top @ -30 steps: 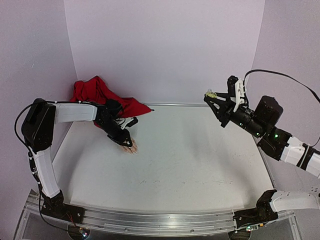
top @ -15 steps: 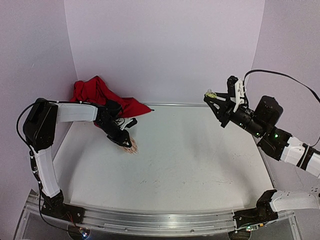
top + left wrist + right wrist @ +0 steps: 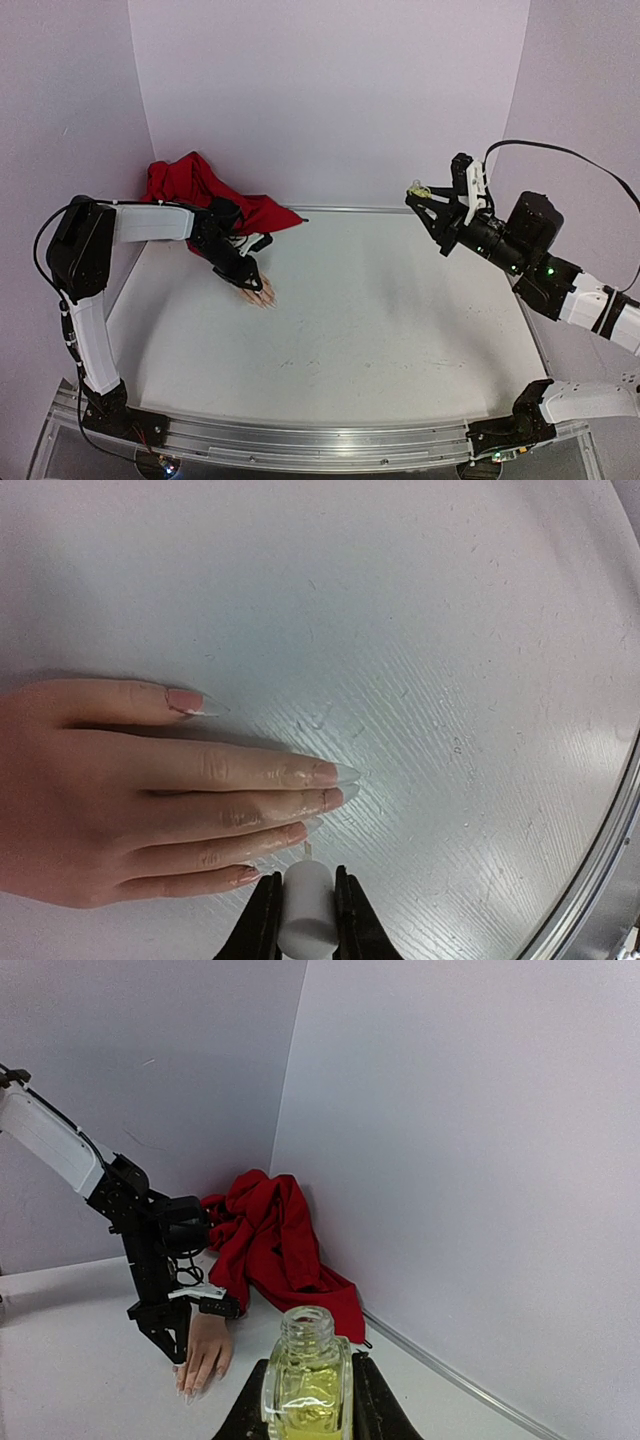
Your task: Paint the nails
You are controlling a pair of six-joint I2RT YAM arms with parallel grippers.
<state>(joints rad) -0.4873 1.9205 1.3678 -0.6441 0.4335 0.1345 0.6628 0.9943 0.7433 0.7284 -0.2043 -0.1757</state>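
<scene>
Long, pointed, glossy nails point(image 3: 338, 772) are lying flat on the table point(image 3: 450, 630), pointing away from the red sleeve point(image 3: 200, 185). Left gripper point(image 3: 306, 880), clenching a white brush cap point(image 3: 305, 915), is hovering just beside them; right gripper point(image 3: 306, 1400) is clutching the open bottle point(image 3: 305, 1345).

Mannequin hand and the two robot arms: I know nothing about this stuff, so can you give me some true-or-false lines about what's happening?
1. The left gripper is shut on a white brush handle beside the mannequin hand. True.
2. The bottle in the right gripper has its cap on. False: its neck is open.
3. The mannequin hand lies flat on the table. True.
4. The bottle stands on the table. False: the right gripper holds it in the air.
5. The sleeve is blue. False: it is red.
</scene>
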